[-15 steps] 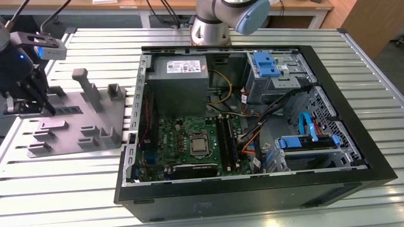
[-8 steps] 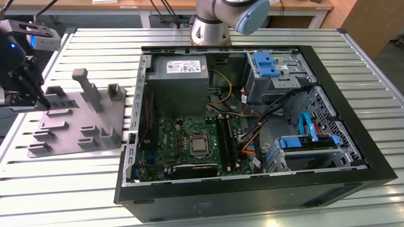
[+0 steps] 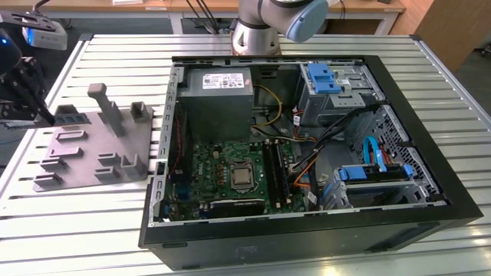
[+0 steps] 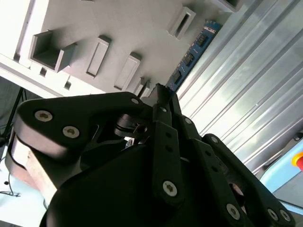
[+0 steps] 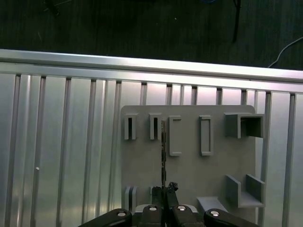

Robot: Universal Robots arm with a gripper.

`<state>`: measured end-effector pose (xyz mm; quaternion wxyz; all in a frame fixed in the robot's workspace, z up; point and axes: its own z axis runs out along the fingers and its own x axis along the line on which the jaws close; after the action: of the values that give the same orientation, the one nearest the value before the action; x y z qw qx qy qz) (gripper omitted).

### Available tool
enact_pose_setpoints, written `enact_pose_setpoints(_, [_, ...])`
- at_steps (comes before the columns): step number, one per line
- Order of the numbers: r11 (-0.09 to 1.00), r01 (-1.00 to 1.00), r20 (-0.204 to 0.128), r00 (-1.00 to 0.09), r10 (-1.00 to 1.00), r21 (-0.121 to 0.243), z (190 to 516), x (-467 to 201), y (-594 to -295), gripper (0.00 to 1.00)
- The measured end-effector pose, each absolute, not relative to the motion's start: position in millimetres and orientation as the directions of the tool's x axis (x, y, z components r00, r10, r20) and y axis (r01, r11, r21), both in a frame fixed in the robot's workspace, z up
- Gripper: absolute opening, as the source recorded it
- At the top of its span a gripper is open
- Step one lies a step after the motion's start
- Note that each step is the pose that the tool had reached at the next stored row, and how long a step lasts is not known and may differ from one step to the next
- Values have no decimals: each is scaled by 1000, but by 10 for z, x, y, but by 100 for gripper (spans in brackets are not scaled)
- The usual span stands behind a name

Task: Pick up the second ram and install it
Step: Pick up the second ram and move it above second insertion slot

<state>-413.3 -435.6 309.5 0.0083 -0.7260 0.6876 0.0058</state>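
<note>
The second ram (image 3: 73, 118) is a thin blue stick with black chips, over the far end of the grey peg tray (image 3: 84, 150) at the exterior view's left. My black gripper (image 3: 43, 121) stands at the tray's outer edge, fingers closed around the stick's middle. In the second wrist view the ram (image 4: 191, 56) runs out from the closed fingertips (image 4: 160, 92) along the tray's edge. In the first wrist view it shows edge-on as a dark line (image 5: 164, 151) above the gripper (image 5: 165, 188). It hangs clear of the tray.
An open black computer case (image 3: 307, 233) lies in the middle of the slatted metal table (image 3: 77, 224). Inside are the green motherboard (image 3: 230, 172), its long memory slots (image 3: 276, 169), a grey power supply (image 3: 218, 86), cables and blue drive brackets (image 3: 372, 172). The arm's base (image 3: 261, 29) stands behind the case.
</note>
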Motion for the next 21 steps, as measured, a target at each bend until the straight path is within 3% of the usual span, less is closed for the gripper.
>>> enact_pose_setpoints(21, [-54, -999, -27, 54, -998, -5, 3540, -4133, -4356, 14])
